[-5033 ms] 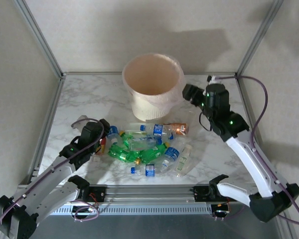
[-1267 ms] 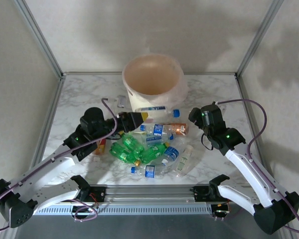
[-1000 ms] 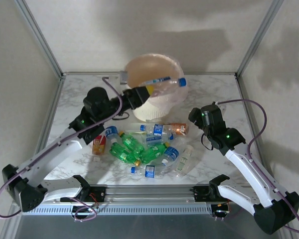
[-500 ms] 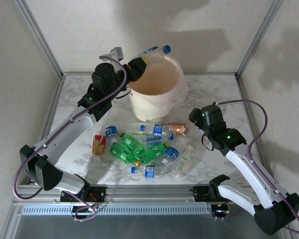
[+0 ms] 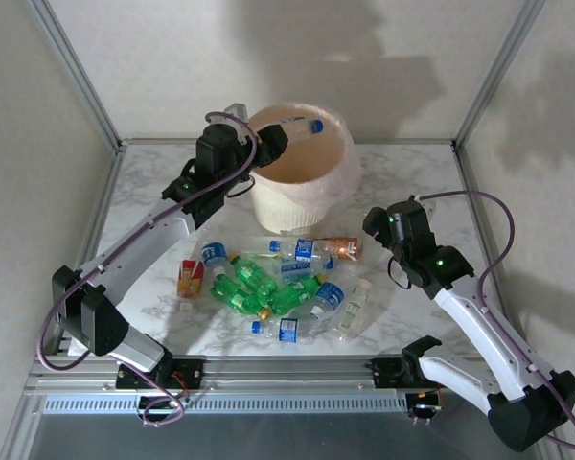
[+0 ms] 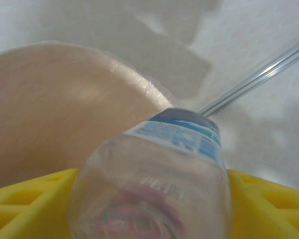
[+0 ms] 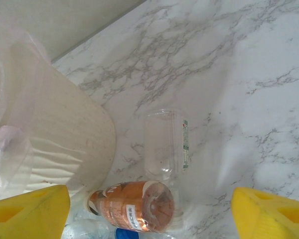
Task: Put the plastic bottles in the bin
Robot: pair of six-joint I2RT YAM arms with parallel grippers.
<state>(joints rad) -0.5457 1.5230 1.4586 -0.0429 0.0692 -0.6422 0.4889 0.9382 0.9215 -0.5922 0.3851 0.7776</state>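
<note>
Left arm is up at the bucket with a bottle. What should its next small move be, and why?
Probably open the left pincer wider and let go. The clear bottle sits between its jaws with its blue cap pointing out over the mouth of the bin, so a release here should drop it inside.

White marble tabletop (image 5: 412, 172) (grey-veined) inside an aluminium frame (image 5: 74, 72)

LIGHT: bright, diffuse, even | SHADOWS: large soft shadows are thrown on the back wall (image 5: 383, 67); a soft grey one is laid across the marble table (image 7: 259, 79) | FOCUS: the bottle (image 6: 154, 189), close to the lens, is rendered blurred in the left wrist view; the right wrist view is rendered sharp, the top view slightly soft
</note>
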